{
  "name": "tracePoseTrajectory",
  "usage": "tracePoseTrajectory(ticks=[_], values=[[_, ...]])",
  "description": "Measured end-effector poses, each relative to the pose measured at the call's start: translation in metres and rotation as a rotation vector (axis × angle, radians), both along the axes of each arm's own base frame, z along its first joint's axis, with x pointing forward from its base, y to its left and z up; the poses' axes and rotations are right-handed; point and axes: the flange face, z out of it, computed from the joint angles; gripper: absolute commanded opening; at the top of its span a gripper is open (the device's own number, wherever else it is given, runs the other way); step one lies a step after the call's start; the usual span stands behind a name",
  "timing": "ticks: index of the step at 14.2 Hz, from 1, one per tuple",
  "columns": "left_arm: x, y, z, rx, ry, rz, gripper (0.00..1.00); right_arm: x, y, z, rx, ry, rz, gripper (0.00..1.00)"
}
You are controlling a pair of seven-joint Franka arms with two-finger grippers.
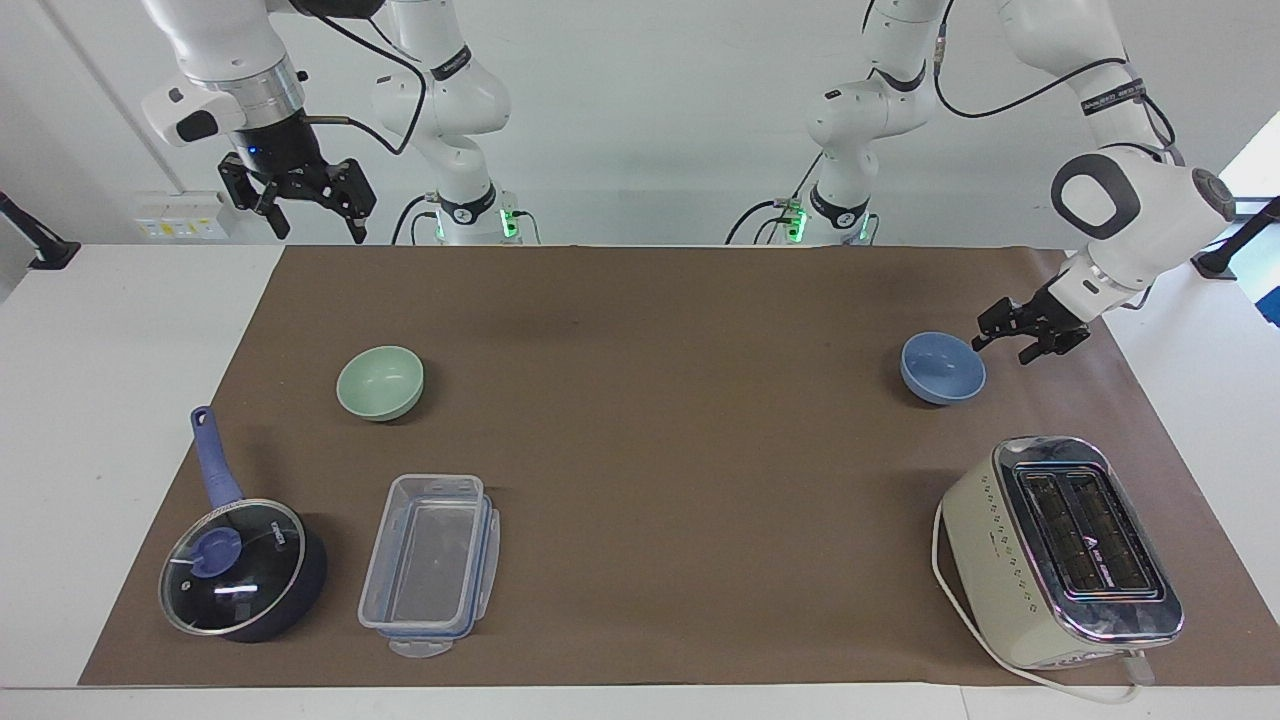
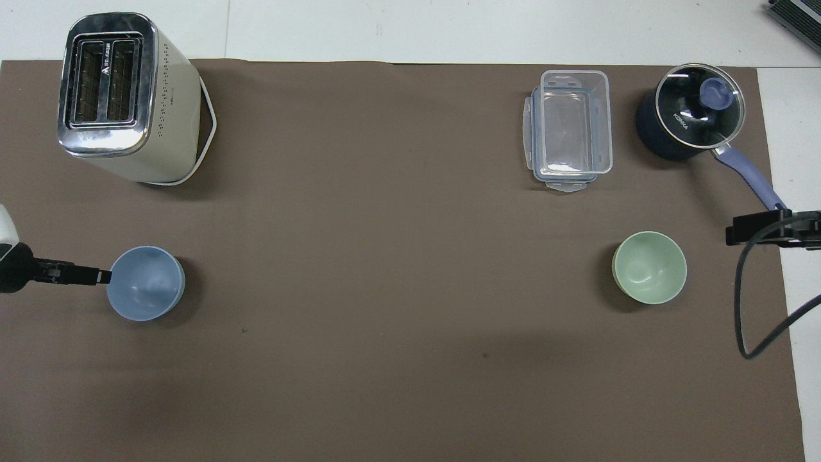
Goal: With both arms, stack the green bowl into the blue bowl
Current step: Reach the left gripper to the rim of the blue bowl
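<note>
Left arm [image 1: 1120, 200]: reaches in from its end of counter, elbow bent, forearm angled steeply down, wrist tilted inward. Left hand [image 1: 1000, 345] low over counter, fingers apart, one fingertip at about rim height. Overhead view: left hand [image 2: 96, 276] appears as thin dark bar pointing inward.

Right arm [image 1: 220, 60]: waits, raised near its base. Right hand [image 1: 310, 215] points down, fingers spread wide, holding nothing.

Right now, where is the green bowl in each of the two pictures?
Facing view: the green bowl sits left of centre, above the clear box.
Overhead view: the green bowl sits at the right, below the clear box.
Shared landmark: the clear box lies just farther from the robots than the bowl in both.
</note>
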Motion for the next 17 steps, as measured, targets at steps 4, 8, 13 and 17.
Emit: tracePoseTrajectory(ticks=[4,8,13,17], values=[[-0.003,0.002,-0.032,0.012,0.007,0.016,0.77,0.0,0.0,0.0,0.0,0.0,0.0,1.0],[-0.009,-0.002,-0.051,-0.005,0.007,0.044,0.48,0.0,0.0,0.0,0.0,0.0,0.0,1.0],[-0.01,-0.001,-0.051,-0.019,0.009,0.058,0.0,0.0,0.0,0.0,0.0,0.0,0.0,1.0],[-0.012,-0.002,-0.052,-0.022,0.012,0.058,0.0,0.0,0.0,0.0,0.0,0.0,0.0,1.0]])
